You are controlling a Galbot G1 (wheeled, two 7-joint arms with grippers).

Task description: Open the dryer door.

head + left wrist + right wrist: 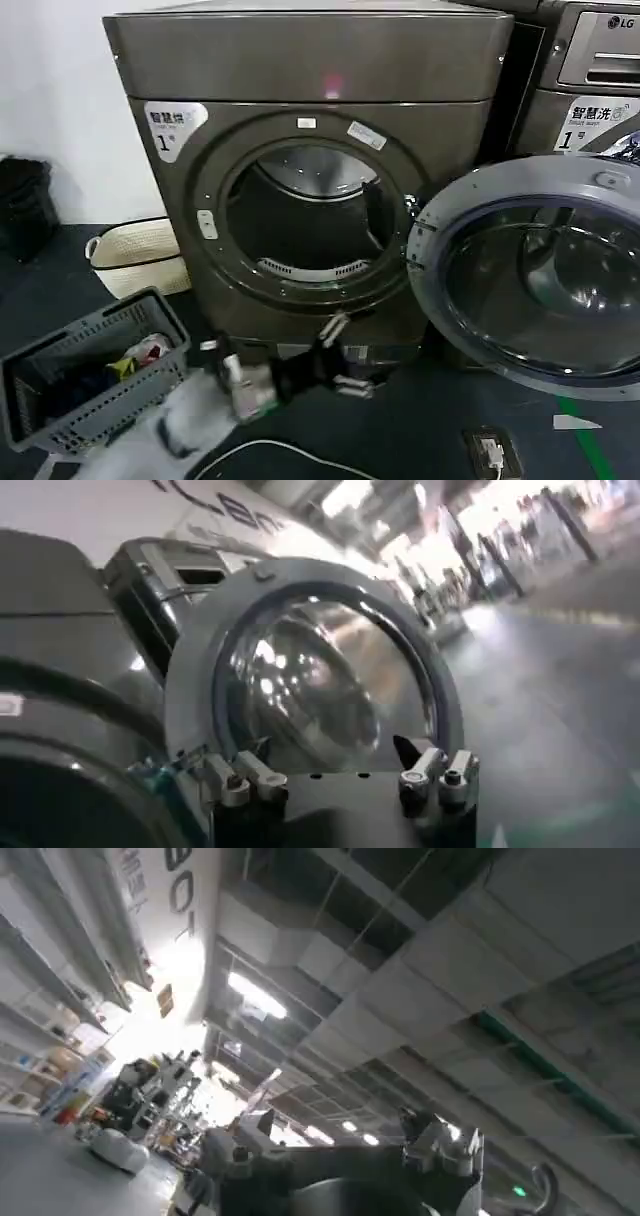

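The dryer door (520, 180) stands swung wide open to the right of the bronze-grey dryer (300, 60), its grey inner face and dark glass turned toward me. The round drum opening (300, 215) is uncovered. My left gripper (342, 356) hovers low in front of the dryer's base, below the opening and left of the door, open and holding nothing. In the left wrist view the door (195, 670) looms just beyond the open left gripper (340, 770), not touching it. My right gripper (335, 1138) points up at a ceiling, open and empty.
A grey laundry basket (90, 370) with clothes sits at the lower left, a cream woven basket (140, 255) behind it beside the dryer. The LG machine (590, 70) stands behind the open door. A white cable (270, 455) and a floor socket (490, 452) lie on the dark floor.
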